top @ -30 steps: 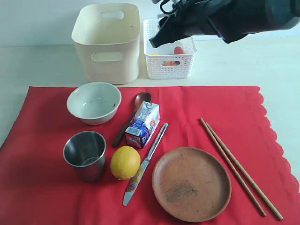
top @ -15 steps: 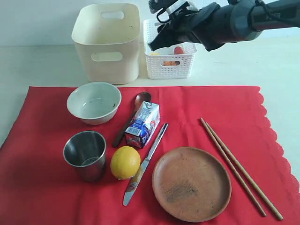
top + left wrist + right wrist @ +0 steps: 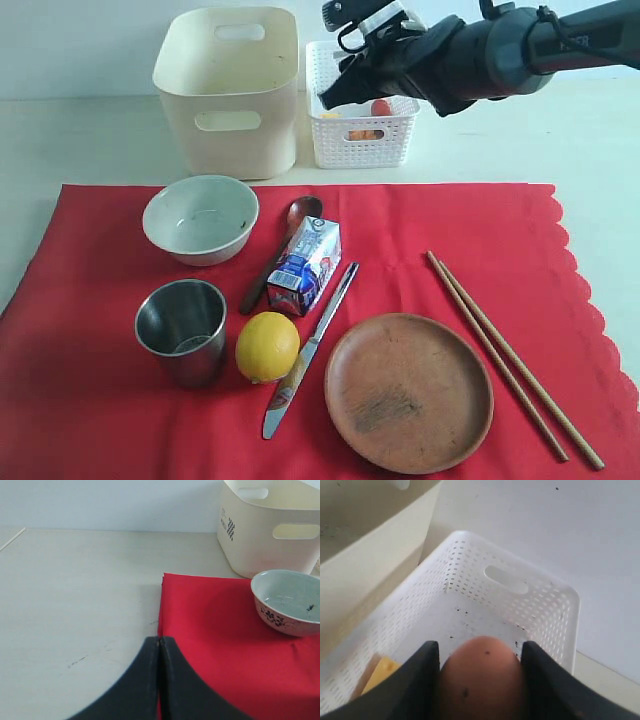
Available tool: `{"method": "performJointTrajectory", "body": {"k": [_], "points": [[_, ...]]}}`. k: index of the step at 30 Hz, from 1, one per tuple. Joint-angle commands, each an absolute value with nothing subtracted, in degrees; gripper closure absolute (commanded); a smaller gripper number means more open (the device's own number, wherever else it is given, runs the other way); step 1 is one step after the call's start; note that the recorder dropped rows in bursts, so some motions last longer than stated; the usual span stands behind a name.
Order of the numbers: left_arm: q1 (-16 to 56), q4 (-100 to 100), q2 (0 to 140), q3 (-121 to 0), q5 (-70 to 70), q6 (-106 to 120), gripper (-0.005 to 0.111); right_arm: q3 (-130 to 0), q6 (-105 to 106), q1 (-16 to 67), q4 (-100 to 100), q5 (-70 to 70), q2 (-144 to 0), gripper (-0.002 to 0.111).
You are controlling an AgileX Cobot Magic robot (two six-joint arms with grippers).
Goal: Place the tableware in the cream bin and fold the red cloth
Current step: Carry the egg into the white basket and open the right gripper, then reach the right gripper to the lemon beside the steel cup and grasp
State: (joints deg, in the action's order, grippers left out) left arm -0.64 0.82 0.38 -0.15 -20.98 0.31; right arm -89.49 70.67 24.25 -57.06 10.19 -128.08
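Red cloth (image 3: 120,420) lies spread flat on the worktop (image 3: 90,140), and all the tableware sits on it, none in the cream bin (image 3: 228,90). The bin stands on the worktop just past the cloth's far edge, with the white lattice basket (image 3: 345,150) just beside it.

The pale bowl (image 3: 200,218) is near the cloth's corner closest to the bin, and the steel cup (image 3: 182,328) is beside it, along the same side edge. The wooden spoon (image 3: 280,255) and the table knife (image 3: 310,350) lie slanted in the middle, with a milk carton (image 3: 305,265) between them and a lemon (image 3: 267,346) touching the knife. The brown plate (image 3: 408,392) sits toward the opposite edge. The chopsticks (image 3: 510,355) lie together nearer the scalloped side edge.

The right gripper (image 3: 345,90) hangs over the basket, its black fingers (image 3: 427,680) partly apart and clamped on a brown egg (image 3: 480,680). A yellow cheese piece (image 3: 382,672) lies in the basket below.

The left gripper (image 3: 159,645) has its jaws pressed together and empty, held well above the worktop. It does not touch the fabric.
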Motion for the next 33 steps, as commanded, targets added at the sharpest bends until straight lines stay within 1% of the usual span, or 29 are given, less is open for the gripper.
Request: {"method": "performJointTrajectory", "body": {"k": [1,3,6,12,19,22,26,31,33], "points": [[-0.76,0.62,0.00,0.00,-20.23,0.37,0.107,-90.22,70.37,23.97,-56.99,10.83,-128.07,0.049],[-0.76,0.62,0.00,0.00,-20.23,0.37,0.107,-90.22,70.37,23.97,-56.99,10.83,-128.07,0.043],[-0.76,0.62,0.00,0.00,-20.23,0.37,0.107,-90.22,70.37,23.97,-56.99,10.83,-128.07,0.038],[-0.76,0.62,0.00,0.00,-20.23,0.37,0.107,-89.47,70.37,23.97,-56.99,10.03,-125.99,0.038],[-0.76,0.62,0.00,0.00,-20.23,0.37,0.107,-86.23,70.79,23.49,-56.89,10.00,-119.69,0.039],[-0.76,0.62,0.00,0.00,-20.23,0.37,0.107,-84.20,70.91,23.03,-56.89,10.42,-117.08,0.045],[-0.76,0.62,0.00,0.00,-20.23,0.37,0.107,-80.32,71.40,22.70,-56.89,10.23,-112.88,0.059],[-0.76,0.62,0.00,0.00,-20.23,0.37,0.107,-74.37,73.72,22.70,-57.00,8.84,-106.71,0.084],[-0.76,0.62,0.00,0.00,-20.23,0.37,0.107,-72.04,73.72,22.70,-57.00,6.98,-104.07,0.092]]}}
